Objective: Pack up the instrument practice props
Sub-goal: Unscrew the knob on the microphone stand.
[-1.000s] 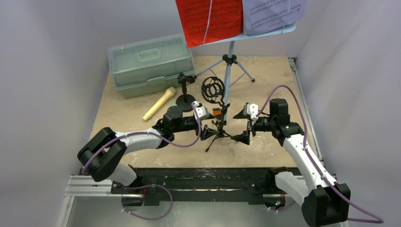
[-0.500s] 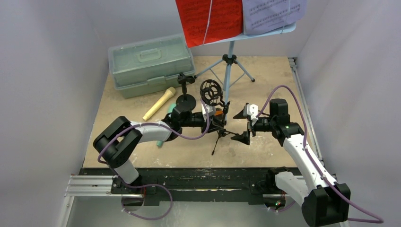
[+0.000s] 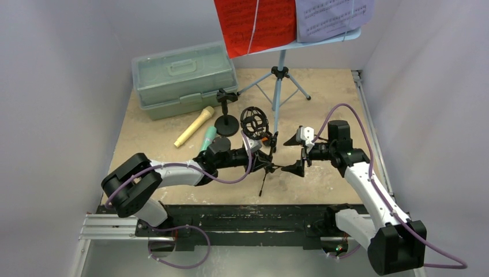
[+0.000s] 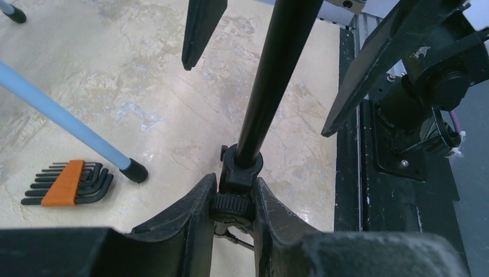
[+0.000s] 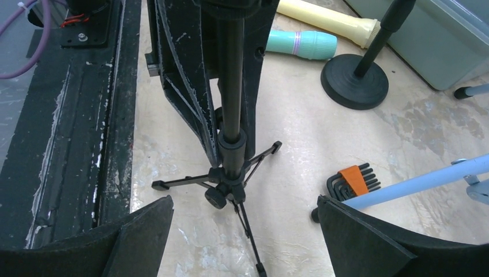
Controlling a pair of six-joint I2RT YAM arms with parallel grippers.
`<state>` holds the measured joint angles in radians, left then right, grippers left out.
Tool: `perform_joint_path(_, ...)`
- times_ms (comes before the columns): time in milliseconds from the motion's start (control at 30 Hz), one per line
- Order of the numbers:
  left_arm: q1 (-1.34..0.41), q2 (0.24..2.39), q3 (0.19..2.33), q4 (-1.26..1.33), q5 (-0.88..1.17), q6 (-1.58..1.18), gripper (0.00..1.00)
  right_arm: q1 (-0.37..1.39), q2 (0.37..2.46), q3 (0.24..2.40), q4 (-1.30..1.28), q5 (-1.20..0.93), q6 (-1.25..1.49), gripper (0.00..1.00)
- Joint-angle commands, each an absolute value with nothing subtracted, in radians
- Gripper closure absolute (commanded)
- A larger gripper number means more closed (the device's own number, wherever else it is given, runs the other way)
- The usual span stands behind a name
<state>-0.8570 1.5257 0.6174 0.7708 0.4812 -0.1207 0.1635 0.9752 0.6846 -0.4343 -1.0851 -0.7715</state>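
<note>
Landmark: ring-top tripod holder [image 3: 256, 122], mid-table.

Top view:
- Pale green case [image 3: 184, 78], well behind-left of it.
- Light-blue music rack [image 3: 279, 75] behind it, carrying red sheet [image 3: 254, 23] and purple sheet [image 3: 331, 17]; print too small to read.

Left of it: round-base holder [image 3: 226, 124], tan microphone [image 3: 194, 127], teal microphone [image 3: 206, 138].

Left wrist view shows the left gripper [image 4: 233, 196] clenched on its lower collar.

Right gripper [image 3: 295, 153] gapes just right of it, apart.

Hex key set [image 4: 66, 183] just behind it.
</note>
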Motion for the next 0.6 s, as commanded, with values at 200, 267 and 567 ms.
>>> perform_joint_path(200,-0.861,1.510,0.588,0.894,0.387,-0.219,0.72,0.168,0.984,0.684,-0.437,-1.117,-0.782,0.01)
perform_joint_path(267,-0.861,1.501,0.581,0.890,0.384,-0.226,0.64,0.169,0.984,0.684,-0.439,-1.118,-0.782,0.01)
perform_joint_path(567,-0.855,1.333,0.483,0.771,0.376,-0.226,0.28,0.175,0.988,0.688,-0.451,-1.123,-0.798,0.01)
